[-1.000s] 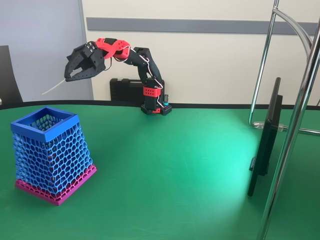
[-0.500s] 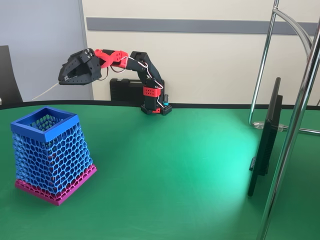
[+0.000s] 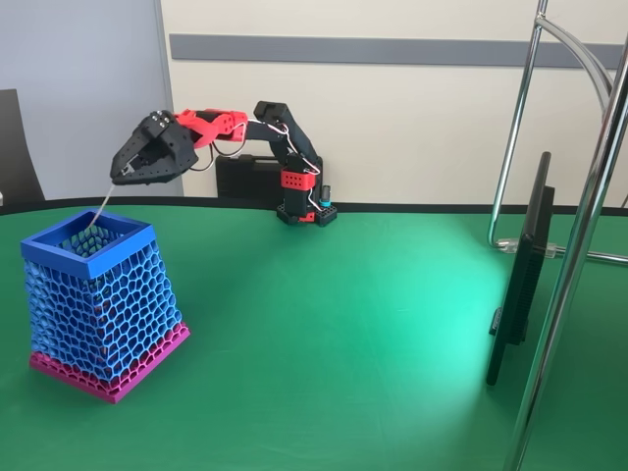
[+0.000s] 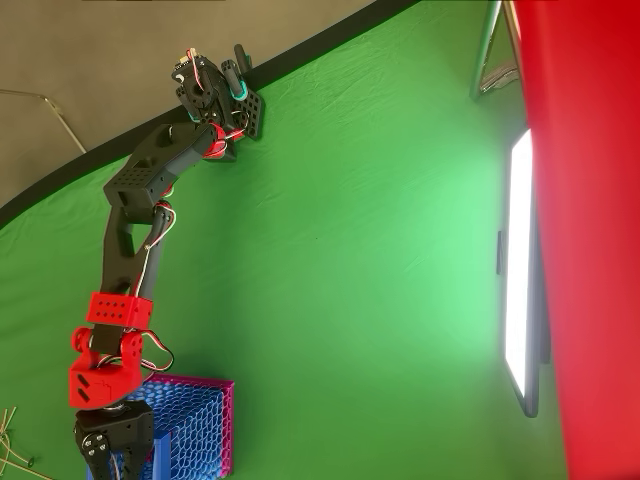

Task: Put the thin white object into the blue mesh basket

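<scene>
Thin white object (image 3: 101, 207) is gripped by the hand (image 3: 124, 175), angled down above blue mesh basket (image 3: 96, 294) on the tabletop (image 3: 343, 334).

Bench (image 3: 343, 324) covered in green cloth with a dark curved far edge; bright patch of light at centre right. Cream wall (image 3: 412, 128) behind, crossed by a grey horizontal band (image 3: 392, 49) near the top of the frame. Grey-blue panel (image 3: 78, 88) at upper left. Black case (image 3: 245, 179) against the wall. Chrome tube frame (image 3: 589, 196) along the right edge, a thin dark screen (image 3: 520, 285) just beside it. Dark chair back (image 3: 15, 147) at far left.
</scene>
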Robot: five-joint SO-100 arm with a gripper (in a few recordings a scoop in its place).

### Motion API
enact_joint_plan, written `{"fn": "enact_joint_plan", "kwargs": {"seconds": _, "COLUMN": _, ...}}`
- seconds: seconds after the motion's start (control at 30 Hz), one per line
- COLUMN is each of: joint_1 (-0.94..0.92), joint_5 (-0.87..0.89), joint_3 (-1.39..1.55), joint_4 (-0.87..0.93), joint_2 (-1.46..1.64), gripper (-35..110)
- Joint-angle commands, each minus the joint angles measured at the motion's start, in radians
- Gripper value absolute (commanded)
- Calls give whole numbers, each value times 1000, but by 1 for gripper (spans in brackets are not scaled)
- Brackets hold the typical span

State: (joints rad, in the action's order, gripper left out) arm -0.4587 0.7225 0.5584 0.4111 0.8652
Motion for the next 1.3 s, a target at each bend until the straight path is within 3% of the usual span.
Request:
{"fn": "enact_joint_plan", "kwargs": {"seconds": 0.0, "joint_1": 0, "joint_5": 29, "joint_3": 3, "joint_4": 9, "joint_2": 52, "gripper": 28}}
{"fn": "enact_joint_plan", "kwargs": {"seconds": 0.17, "joint_1": -3, "joint_5": 61, "joint_3": -14, "joint_4": 60, "joint_2": 60, "gripper": 50}}
{"fn": "enact_joint_plan", "kwargs": {"seconds": 0.37, "joint_1": -8, "joint_5": 67, "joint_3": -52, "joint_4": 110, "joint_2": 77, "gripper": 52}}
{"fn": "enact_joint_plan", "kwargs": {"seconds": 0.77, "joint_1": 71, "joint_5": -25, "joint_3": 135, "joint_4": 212, "joint_2": 298, "gripper": 37}}
{"fn": "enact_joint_plan", "kwargs": {"seconds": 1.27, "joint_1": 313, "joint_5": -235, "joint_3": 974, "joint_4": 74, "joint_2": 930, "gripper": 22}}
